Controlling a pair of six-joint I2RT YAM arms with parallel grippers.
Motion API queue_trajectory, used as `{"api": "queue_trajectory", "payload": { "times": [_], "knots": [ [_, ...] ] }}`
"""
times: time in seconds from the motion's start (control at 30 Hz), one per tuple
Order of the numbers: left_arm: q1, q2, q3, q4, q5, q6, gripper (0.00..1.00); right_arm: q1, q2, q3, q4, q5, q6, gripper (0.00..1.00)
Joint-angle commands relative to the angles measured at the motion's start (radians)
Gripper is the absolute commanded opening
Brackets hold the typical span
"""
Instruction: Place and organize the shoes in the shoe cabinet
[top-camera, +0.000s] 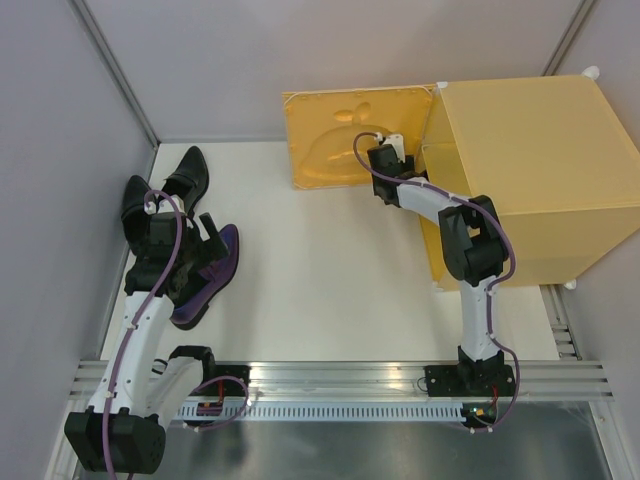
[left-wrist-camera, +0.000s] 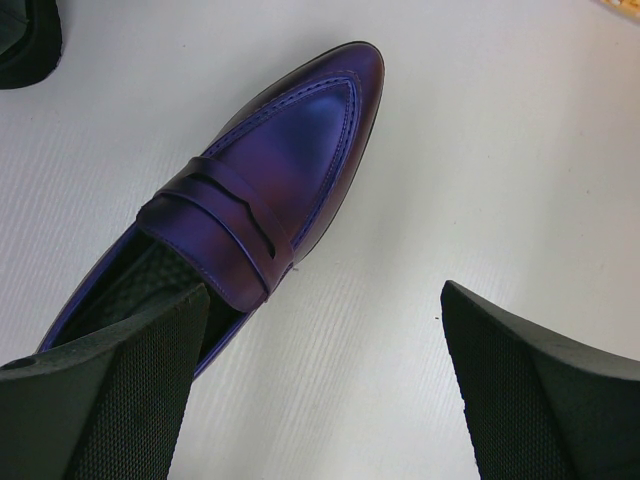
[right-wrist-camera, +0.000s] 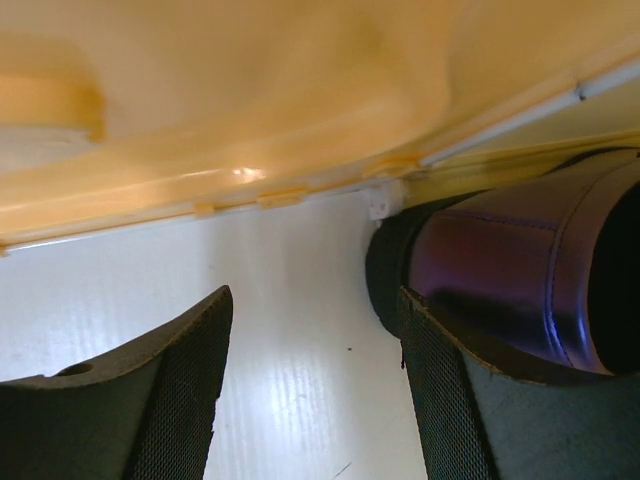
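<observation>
A purple shoe (top-camera: 212, 285) lies on the white table at the left, and in the left wrist view (left-wrist-camera: 280, 170) its toe points away. My left gripper (top-camera: 210, 240) (left-wrist-camera: 322, 290) is open over the shoe's middle, with its left finger above the shoe's opening. Two black shoes (top-camera: 188, 172) (top-camera: 135, 197) lie behind it. The yellow shoe cabinet (top-camera: 530, 170) stands at the back right with its door (top-camera: 345, 135) swung open. My right gripper (top-camera: 392, 148) (right-wrist-camera: 315, 295) is open and empty at the cabinet's mouth. The other purple shoe (right-wrist-camera: 520, 260) lies just to its right there.
Grey walls close in the left, back and right sides. A metal rail (top-camera: 330, 380) runs along the near edge. One black shoe's edge (left-wrist-camera: 25, 40) shows at the top left of the left wrist view. The open door (right-wrist-camera: 250, 90) stands close behind my right gripper.
</observation>
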Motion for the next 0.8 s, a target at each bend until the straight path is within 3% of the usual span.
{"api": "queue_trajectory", "payload": {
  "times": [0.0, 0.27, 0.77],
  "knots": [
    [0.003, 0.001, 0.0, 0.027, -0.015, 0.044, 1.0, -0.024, 0.014, 0.03, -0.012, 0.091, -0.006, 0.72],
    [0.003, -0.001, 0.0, 0.025, -0.016, 0.044, 1.0, -0.044, -0.015, -0.001, -0.014, 0.182, 0.005, 0.72],
    [0.003, -0.005, -0.001, 0.027, -0.02, 0.044, 1.0, -0.061, -0.055, -0.052, -0.032, 0.179, 0.025, 0.72]
  ]
}}
